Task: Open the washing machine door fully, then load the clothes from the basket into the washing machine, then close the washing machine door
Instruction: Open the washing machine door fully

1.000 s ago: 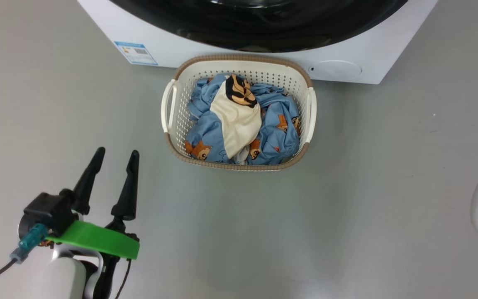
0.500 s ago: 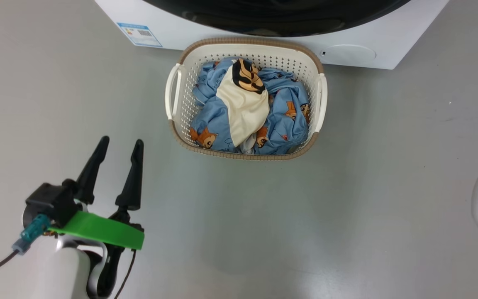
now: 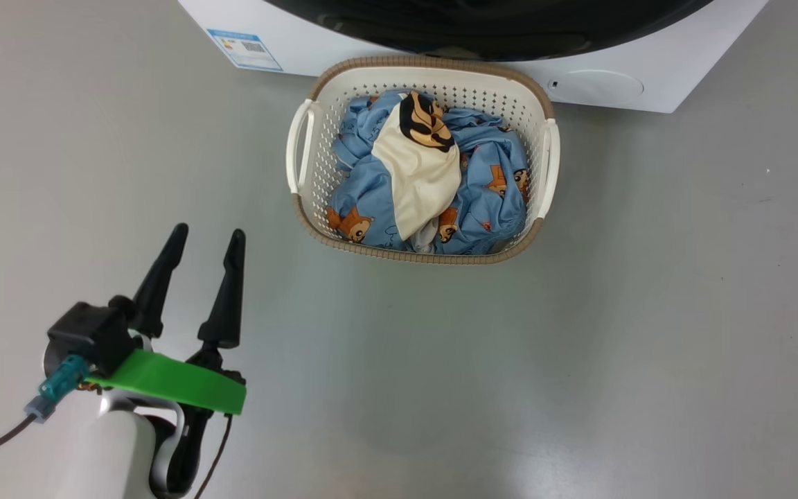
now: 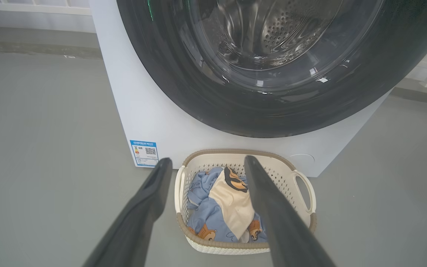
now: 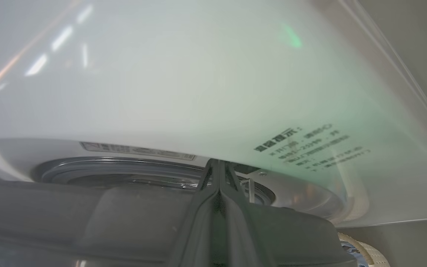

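Still unmoved: clothes (image 3: 427, 173), basket (image 3: 427, 256), spread left fingers (image 3: 227, 291)

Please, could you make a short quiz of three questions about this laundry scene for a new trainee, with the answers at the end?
1. True or false: the left tool is closed on a garment.
2. Where does the basket stand? A) on the floor in front of the washing machine; B) on top of it; C) inside its drum.
3. Fill the gap: the cream-white piece lies ___ the light-blue bear-print garments.

Key: 1 false, the left tool is open and empty. 2 A. 3 on top of.
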Tool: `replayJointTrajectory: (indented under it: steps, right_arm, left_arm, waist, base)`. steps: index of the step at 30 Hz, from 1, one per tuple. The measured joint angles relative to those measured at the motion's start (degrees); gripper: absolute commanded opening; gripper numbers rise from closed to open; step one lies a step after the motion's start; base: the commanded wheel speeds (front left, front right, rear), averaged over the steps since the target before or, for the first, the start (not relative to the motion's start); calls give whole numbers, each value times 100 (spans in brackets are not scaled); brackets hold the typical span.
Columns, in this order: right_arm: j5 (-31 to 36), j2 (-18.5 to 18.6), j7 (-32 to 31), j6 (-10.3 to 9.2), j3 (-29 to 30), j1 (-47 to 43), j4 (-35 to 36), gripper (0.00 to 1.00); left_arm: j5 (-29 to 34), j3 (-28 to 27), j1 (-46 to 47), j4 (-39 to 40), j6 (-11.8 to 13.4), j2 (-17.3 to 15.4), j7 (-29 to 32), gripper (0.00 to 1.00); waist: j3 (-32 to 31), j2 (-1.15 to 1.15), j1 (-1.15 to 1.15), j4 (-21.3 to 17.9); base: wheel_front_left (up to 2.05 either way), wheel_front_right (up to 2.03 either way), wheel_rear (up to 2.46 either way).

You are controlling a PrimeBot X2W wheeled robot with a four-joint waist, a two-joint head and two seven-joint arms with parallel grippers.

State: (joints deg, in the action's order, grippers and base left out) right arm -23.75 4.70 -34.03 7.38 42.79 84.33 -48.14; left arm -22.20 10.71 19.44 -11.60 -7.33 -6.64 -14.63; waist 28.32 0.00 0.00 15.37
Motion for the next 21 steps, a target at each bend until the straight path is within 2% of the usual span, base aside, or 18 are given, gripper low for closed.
replayJointTrajectory:
  steps: [11,17,21]
  right_arm:
    - [-42,96,-665,0,20,50,-100,0]
    - [-294,94,-1417,-7,24,-149,209,0]
    - [-692,100,-1986,-7,3,-435,475,0]
  left_arm:
    - [1,4,52,-1,0,31,0,100]
    - [2,8,52,25,0,30,0,100]
    - [22,42,50,66,0,19,0,100]
  waist:
    - [-80,0,0,8]
    - [-172,0,0,6]
    - [-267,0,0,22]
  base:
    - [0,0,0]
    - [0,0,0]
    - [0,0,0]
